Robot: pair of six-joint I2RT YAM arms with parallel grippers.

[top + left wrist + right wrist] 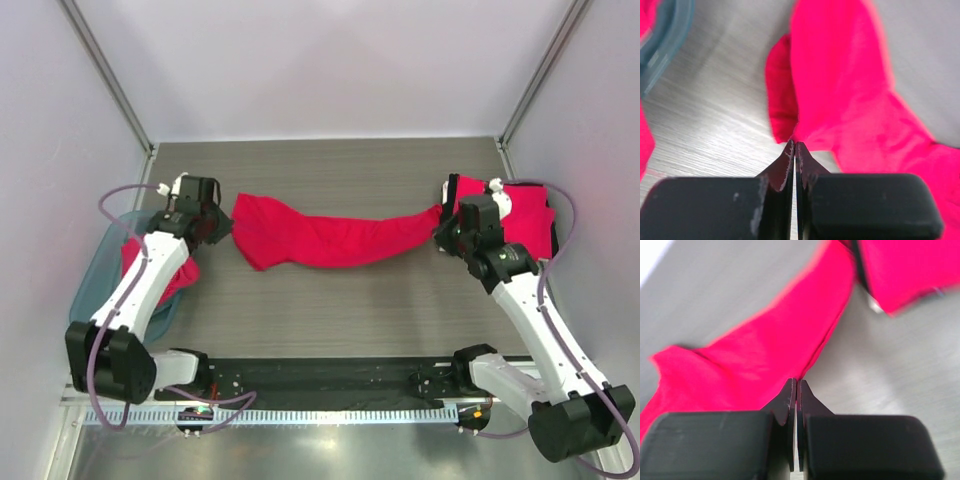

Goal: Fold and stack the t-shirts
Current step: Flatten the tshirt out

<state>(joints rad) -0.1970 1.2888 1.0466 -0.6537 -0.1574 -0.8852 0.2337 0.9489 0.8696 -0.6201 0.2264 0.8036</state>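
A red t-shirt (320,238) hangs stretched between my two grippers over the middle of the table. My left gripper (222,228) is shut on its left edge; the left wrist view shows the jaws (795,143) pinched on the cloth (840,85). My right gripper (442,232) is shut on its right end; the right wrist view shows the jaws (796,381) closed on the fabric (765,355). A folded red shirt (520,215) lies at the right, behind the right wrist, and shows in the right wrist view (900,270).
A teal basket (100,265) at the left edge holds more red cloth (150,270), partly under the left arm. White enclosure walls stand close on the left, back and right. A black rail (330,375) runs along the near edge.
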